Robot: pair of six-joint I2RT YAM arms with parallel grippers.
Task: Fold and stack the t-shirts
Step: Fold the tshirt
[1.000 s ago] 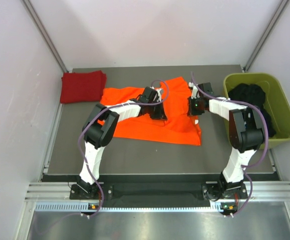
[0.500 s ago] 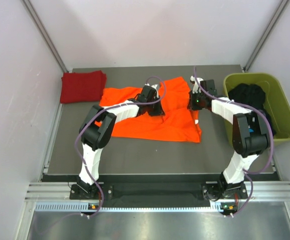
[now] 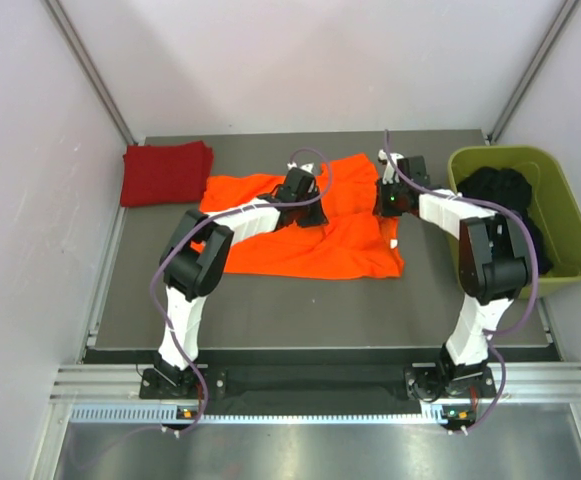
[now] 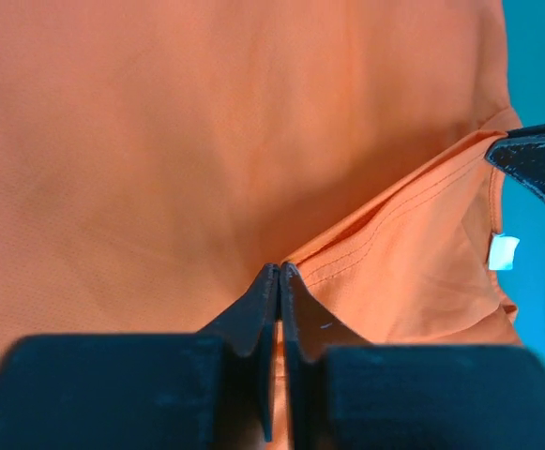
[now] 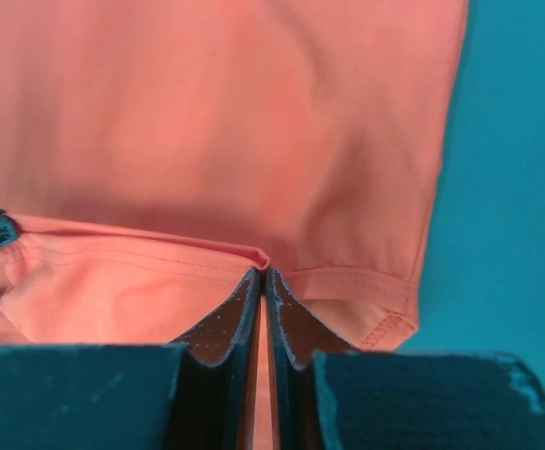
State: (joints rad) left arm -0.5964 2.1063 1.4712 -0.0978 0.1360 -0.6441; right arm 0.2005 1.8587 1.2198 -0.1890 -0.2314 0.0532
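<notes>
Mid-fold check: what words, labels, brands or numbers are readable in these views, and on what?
None can be read.
Small white tag on the orange t-shirt: too small to read; no print can be made out.
Red t-shirt and green tub: no visible text.

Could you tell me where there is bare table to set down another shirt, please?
The widest bare strip of table lies between the orange shirt and the arm bases. A smaller patch sits just nearer than the red shirt, far left. The middle is crowded with arms; the green tub fills the right.
</notes>
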